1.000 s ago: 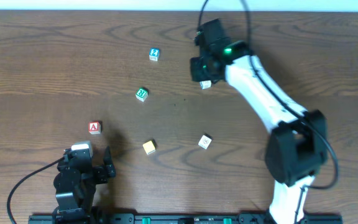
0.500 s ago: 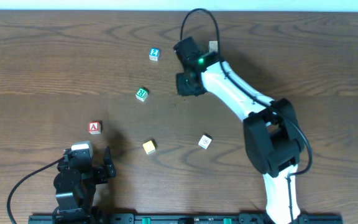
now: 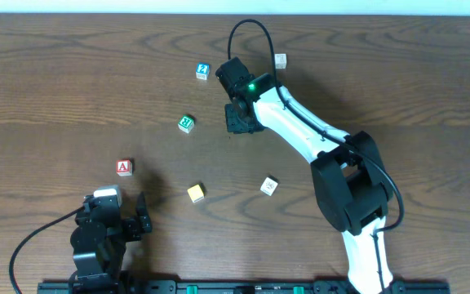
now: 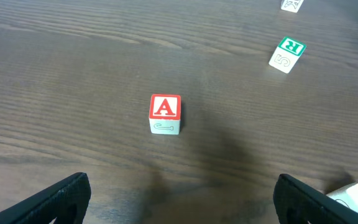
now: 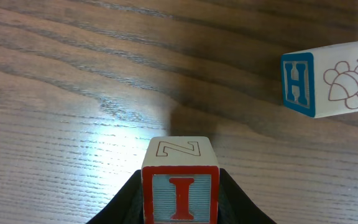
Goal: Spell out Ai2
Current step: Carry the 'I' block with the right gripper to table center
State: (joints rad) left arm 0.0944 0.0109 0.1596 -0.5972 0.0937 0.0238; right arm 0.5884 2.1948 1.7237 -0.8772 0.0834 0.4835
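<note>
Seven cubes. Left gripper (image 4: 182, 196) at 7 o'clock, jaws spread; A cube (image 4: 165, 107) at its 12. One yellow cube (image 3: 196, 193), one white cube (image 3: 269, 186). Right gripper (image 3: 241, 121) pinches I cube (image 5: 180, 180); green cube (image 3: 186, 122) at its 9, blue cube (image 3: 202, 71) at 11, second white cube (image 3: 280, 60) at 1.

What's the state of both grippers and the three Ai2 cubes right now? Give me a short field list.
right gripper: shut on I cube
left gripper: open, empty
A cube: on table, ahead of left gripper, not touched
blue cube: on table, off to one side of the held I cube, apart from it
word: not yet lined up
</note>
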